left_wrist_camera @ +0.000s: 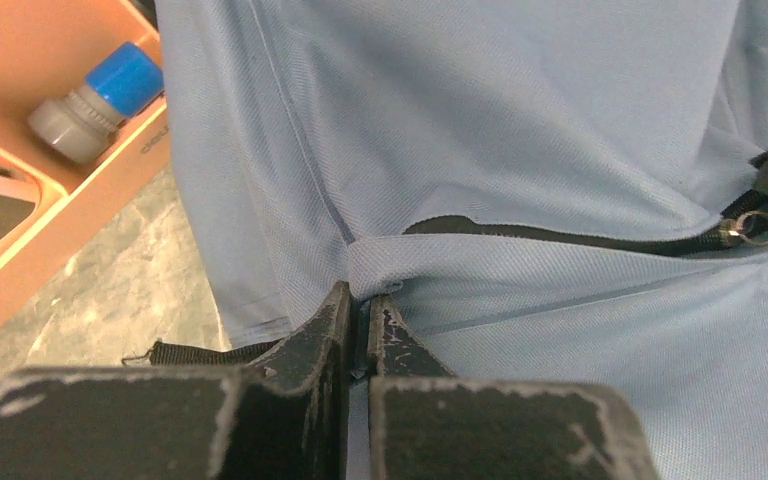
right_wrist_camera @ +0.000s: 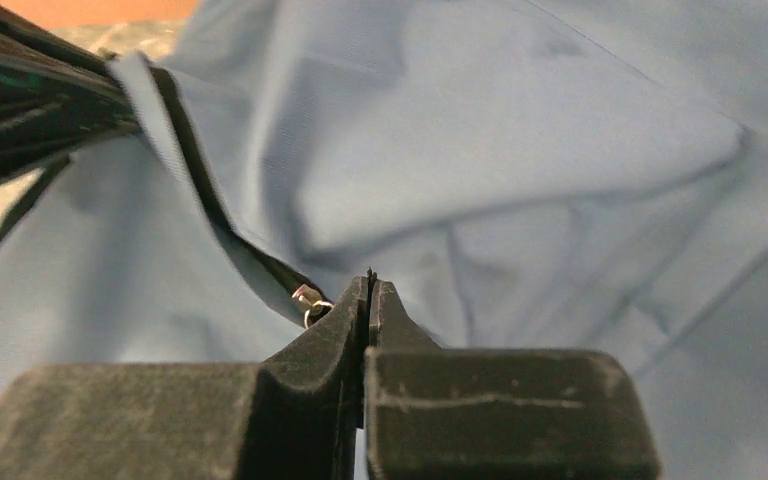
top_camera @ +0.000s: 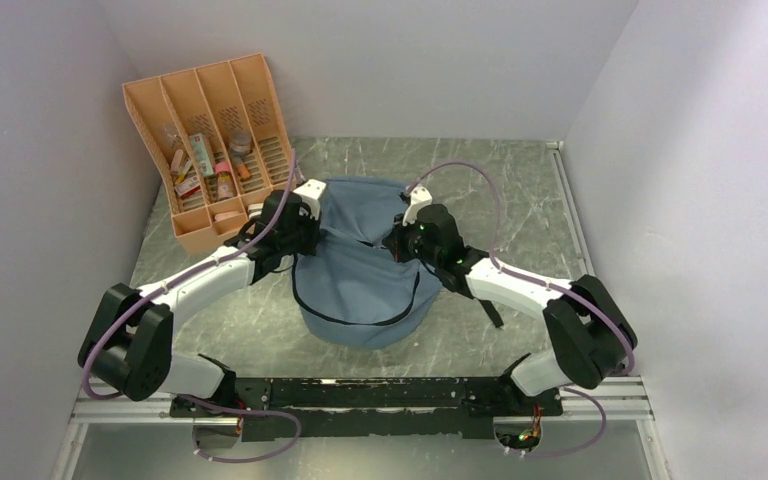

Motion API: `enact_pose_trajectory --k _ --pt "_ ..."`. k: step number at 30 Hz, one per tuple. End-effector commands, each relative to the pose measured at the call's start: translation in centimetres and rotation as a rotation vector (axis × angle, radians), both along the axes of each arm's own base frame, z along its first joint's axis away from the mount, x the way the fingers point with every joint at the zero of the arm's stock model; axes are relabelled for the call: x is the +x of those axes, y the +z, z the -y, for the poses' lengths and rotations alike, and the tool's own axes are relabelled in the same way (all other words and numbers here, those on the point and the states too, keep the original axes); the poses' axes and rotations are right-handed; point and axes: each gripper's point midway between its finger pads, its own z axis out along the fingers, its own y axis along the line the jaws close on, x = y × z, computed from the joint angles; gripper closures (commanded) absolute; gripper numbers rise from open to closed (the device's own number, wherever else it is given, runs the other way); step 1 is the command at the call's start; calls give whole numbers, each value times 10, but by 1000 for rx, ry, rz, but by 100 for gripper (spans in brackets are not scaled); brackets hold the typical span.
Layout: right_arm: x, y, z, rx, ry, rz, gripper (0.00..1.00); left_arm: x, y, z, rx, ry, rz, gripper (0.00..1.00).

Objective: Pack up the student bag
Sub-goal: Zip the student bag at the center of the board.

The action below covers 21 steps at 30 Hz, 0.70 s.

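The student bag (top_camera: pixel 360 285) lies in the middle of the bench (top_camera: pixel 530 190), its rounded lower edge toward the arm bases; the left fingers (left_wrist_camera: pixel 332 325) pinch a fold of its grey-blue fabric at the end of the dark zipper (left_wrist_camera: pixel 560 235); the right fingers (right_wrist_camera: pixel 345 325) are pressed together on a thin dark sliver (right_wrist_camera: pixel 370 275), just beside the slider's metal ring (right_wrist_camera: pixel 308 298); an orange rack (top_camera: pixel 210 140) stands at the far left, its near corner beside the left wrist; marbled bench shows right of the bag up to the wall (top_camera: pixel 680 150), with a strip on its left.
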Motion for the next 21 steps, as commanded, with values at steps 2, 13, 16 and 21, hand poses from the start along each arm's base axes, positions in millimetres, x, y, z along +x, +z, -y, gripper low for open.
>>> enact_pose_trajectory --k 2,13,16,21 --pt "7 -15 44 -110 -156 5 100 16 0 -60 133 245 17 95" --pt "5 -50 93 -210 -308 -91 100 17 -4 -65 140 269 11 95" --pt "2 -63 100 -237 -319 -128 100 18 -4 -65 135 267 13 95" --pt "0 -74 99 -245 -299 -157 100 19 0 -57 103 233 20 95"
